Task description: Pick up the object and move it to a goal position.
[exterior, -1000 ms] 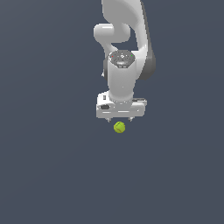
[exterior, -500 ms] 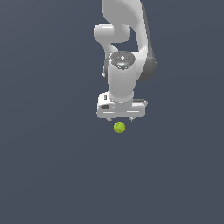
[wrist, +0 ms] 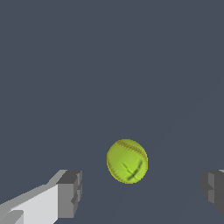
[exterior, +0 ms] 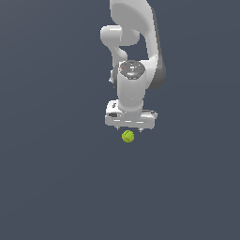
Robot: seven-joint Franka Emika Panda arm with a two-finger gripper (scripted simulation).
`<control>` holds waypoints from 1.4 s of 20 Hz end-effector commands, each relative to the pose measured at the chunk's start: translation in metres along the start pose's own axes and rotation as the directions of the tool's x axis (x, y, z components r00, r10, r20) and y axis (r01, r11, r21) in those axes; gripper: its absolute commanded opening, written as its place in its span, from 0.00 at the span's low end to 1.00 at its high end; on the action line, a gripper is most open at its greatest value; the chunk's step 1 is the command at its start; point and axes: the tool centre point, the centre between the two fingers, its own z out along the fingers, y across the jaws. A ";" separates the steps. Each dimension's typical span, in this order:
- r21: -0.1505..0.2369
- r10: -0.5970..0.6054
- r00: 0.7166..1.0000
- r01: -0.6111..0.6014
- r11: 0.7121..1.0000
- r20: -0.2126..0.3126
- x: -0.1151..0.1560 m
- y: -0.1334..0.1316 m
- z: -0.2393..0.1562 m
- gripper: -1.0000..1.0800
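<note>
Since a second ago my wrist has turned a little and my gripper sits slightly lower, while the yellow-green ball has stayed put just below it. My jaws stand wide, empty, the ball between the fingertips but nearer one. I judge I should centre over it, descend straight, then close gently. The plain grey floor offers ample room.

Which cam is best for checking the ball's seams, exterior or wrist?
Wrist view. The ball looks larger there, stitching and dark marks are clear, and it sits between the open gripper fingers, touching neither. In the exterior view the ball is a small yellow-green dot just below the gripper.
</note>
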 end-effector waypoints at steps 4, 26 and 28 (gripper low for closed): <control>-0.007 0.128 0.992 -0.128 0.992 0.001 -0.008 0.000 0.017 0.96; -0.029 0.455 0.890 -0.455 0.890 -0.013 -0.033 0.003 0.060 0.96; -0.029 0.452 0.892 -0.452 0.892 -0.012 -0.032 0.003 0.060 0.96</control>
